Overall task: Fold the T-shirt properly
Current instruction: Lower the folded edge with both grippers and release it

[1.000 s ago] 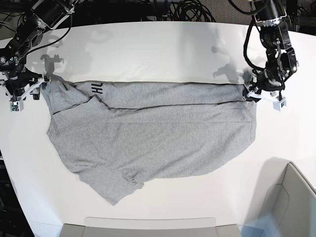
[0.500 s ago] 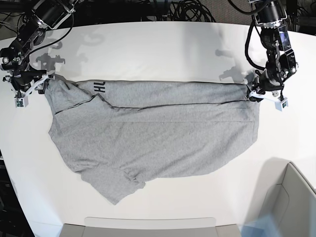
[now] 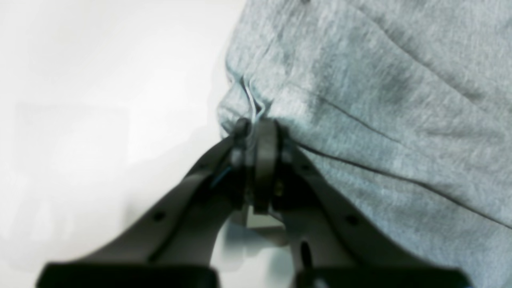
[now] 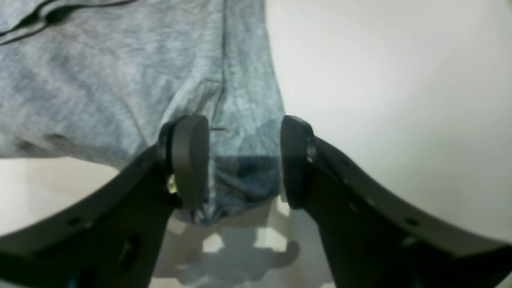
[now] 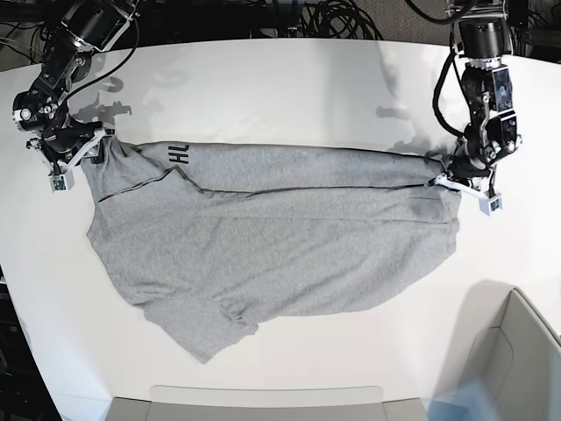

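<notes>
Spread flat across a white surface (image 5: 289,88): heather grey T-shirt (image 5: 280,237), long axis running side to side in the base view, hem end toward that view's right, sleeve and shoulder end toward its left. Far edge folded over toward the near side, black block letters (image 5: 179,155) showing near the left end of the fold. One short sleeve (image 5: 206,338) pointing toward the near-left corner. Black cables (image 5: 324,17) bundled beyond the far edge of the surface; a pale grey bin (image 5: 517,368) at the near-right corner.

Left gripper (image 3: 254,132) at the shirt's hem corner on the base view's right, pressed together and pinching a puckered bunch of grey cloth. Right gripper (image 4: 244,154) at the opposite corner, spread wide, a flap of the cloth's edge lying between the two pads (image 4: 190,156) without being clamped.
</notes>
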You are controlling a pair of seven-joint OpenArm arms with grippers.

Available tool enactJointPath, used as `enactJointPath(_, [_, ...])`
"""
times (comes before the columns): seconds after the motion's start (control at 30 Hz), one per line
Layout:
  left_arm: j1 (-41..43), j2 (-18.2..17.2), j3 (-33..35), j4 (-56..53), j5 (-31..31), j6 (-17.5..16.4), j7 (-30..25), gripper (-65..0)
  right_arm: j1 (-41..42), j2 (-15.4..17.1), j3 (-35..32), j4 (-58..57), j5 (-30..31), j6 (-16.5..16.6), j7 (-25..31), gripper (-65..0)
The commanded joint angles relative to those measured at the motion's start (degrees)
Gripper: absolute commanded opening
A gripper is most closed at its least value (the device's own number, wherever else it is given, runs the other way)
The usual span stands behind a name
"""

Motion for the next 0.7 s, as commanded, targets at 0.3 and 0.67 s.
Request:
enactJointPath(0.3, [1.4, -0.3, 0.3, -0.93, 0.63, 0.39, 5.49, -65.0, 0.6, 4.32, 0.73, -5.68, -1.31, 0.97, 4.66, -35.8])
enactJointPath(0.67, [7.38, -0.3, 0.3, -0.14, 0.55, 0.3, 5.31, -65.0, -3.45, 3.17, 0.82, -1.64, -2.89, 0.97, 4.75, -35.8])
